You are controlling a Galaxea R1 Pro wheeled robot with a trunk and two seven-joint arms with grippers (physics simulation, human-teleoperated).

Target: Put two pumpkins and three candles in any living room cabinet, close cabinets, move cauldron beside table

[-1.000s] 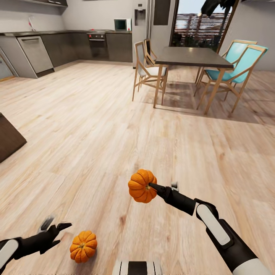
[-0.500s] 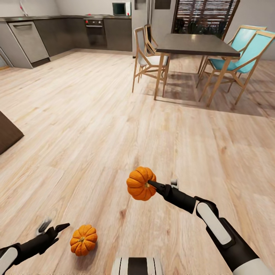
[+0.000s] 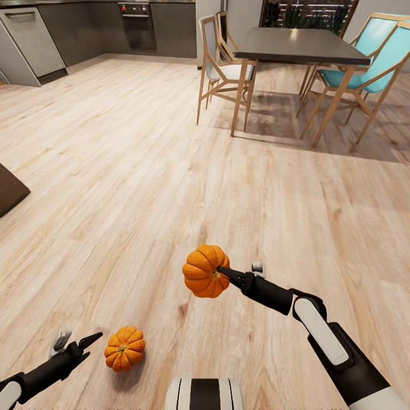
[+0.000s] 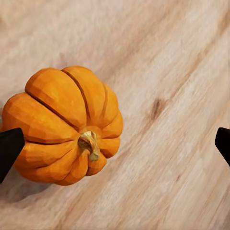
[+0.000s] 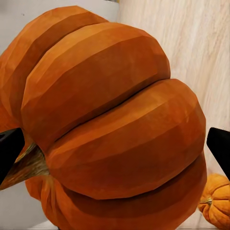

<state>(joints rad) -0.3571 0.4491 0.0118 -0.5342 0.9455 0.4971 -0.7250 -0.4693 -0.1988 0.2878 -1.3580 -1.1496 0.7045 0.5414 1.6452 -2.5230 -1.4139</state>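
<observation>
Orange, ribbed, with a short stem: one pumpkin (image 3: 205, 271) is up off the pale plank floor (image 3: 142, 171), pinched at the tip of the right gripper (image 3: 224, 273), the black fingers closed on it at the stem side. In the right wrist view this held pumpkin (image 5: 110, 120) crowds the frame, a dark fingertip at each edge of it, and the stem (image 5: 26, 165) sits against one fingertip. The second pumpkin (image 3: 124, 348) rests on the floor close in front of the robot base, stem tilted sideways. The left gripper (image 3: 77, 347) is low, just beside that pumpkin and apart from it, fingers spread. In the left wrist view the floor pumpkin (image 4: 62, 127) lies nearer one black fingertip (image 4: 9, 148), the other fingertip well off to the far side; contact cannot be judged there. Farther back: a dark-topped dining table (image 3: 299, 45) on wooden legs, a white-seated chair (image 3: 222, 68) and teal chairs (image 3: 364, 62). Dark kitchen units (image 3: 114, 25) line the rear wall. A dark brown corner (image 3: 10, 191) shows at the left edge
</observation>
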